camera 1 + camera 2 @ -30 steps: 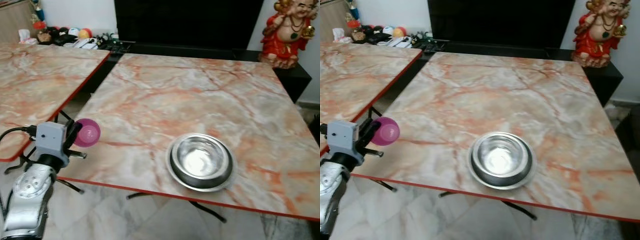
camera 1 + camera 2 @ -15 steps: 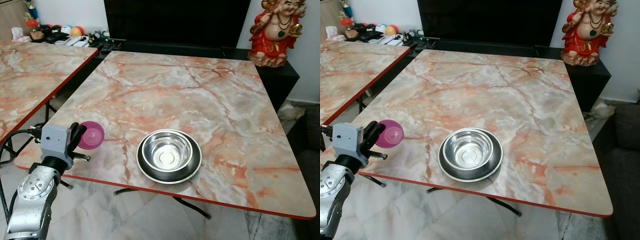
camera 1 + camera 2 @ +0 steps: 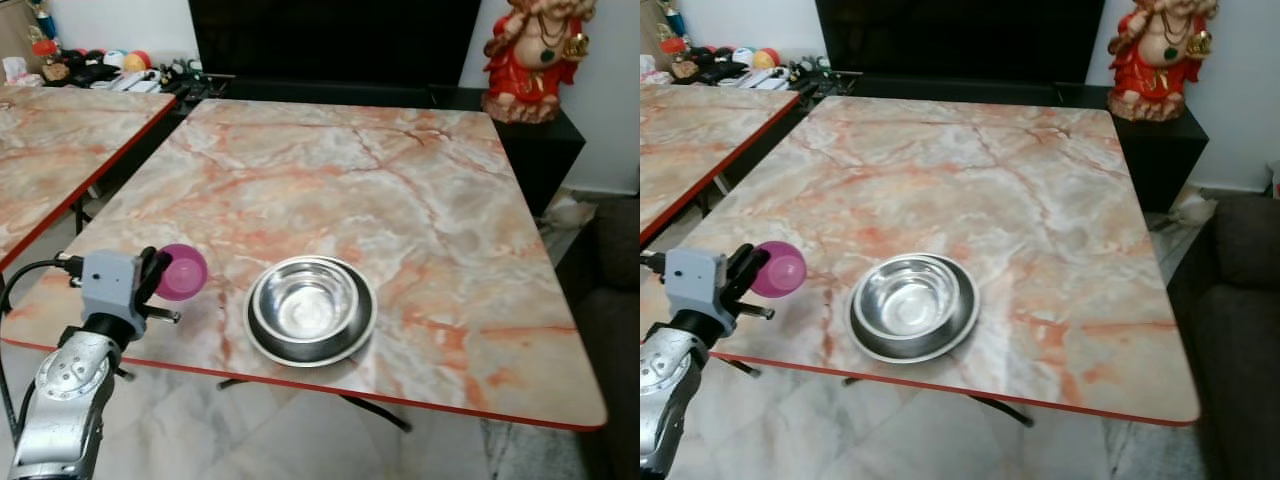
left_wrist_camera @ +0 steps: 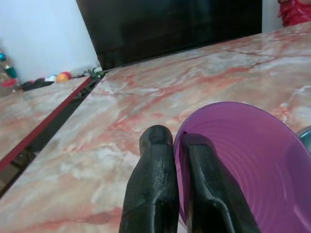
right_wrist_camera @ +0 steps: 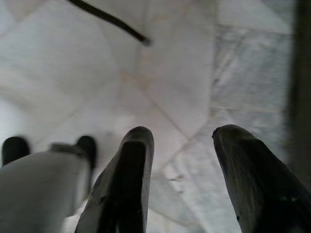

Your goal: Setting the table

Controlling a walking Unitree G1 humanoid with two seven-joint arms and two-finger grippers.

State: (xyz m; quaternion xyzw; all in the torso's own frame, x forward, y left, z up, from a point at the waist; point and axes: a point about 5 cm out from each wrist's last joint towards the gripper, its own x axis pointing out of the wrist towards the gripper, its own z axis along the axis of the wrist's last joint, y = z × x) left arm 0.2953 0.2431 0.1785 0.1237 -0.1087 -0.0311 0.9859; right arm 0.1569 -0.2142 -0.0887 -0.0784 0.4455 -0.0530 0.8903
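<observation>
Farthest over at nine o'clock, a second marble desk [image 3: 40, 160] runs off the frame, with small colourful clutter [image 3: 95, 68] on the ledge behind it at eleven o'clock. Next comes the left gripper [image 3: 152, 277], raised at about eight o'clock of the main desk [image 3: 400, 190], over its near-left corner. Its jaws are pressed together on the rim of a purple bowl [image 3: 181, 271], one black finger inside and one outside, as the left wrist view shows with the bowl [image 4: 243, 165] held clear above the marble. Just beside it, toward the middle at six o'clock, a steel bowl [image 3: 305, 305] sits in a wider steel plate [image 3: 262, 345] on the desk near its red front edge. Behind the desk at twelve o'clock stands a large black screen [image 3: 330, 40]. At one o'clock a red and gold figurine [image 3: 525, 55] rests on a dark cabinet. At three o'clock a dark sofa edge [image 3: 1240, 300] shows. The right gripper [image 5: 182, 150] hangs over the pale tiled floor [image 5: 160, 73], jaws spread apart.
</observation>
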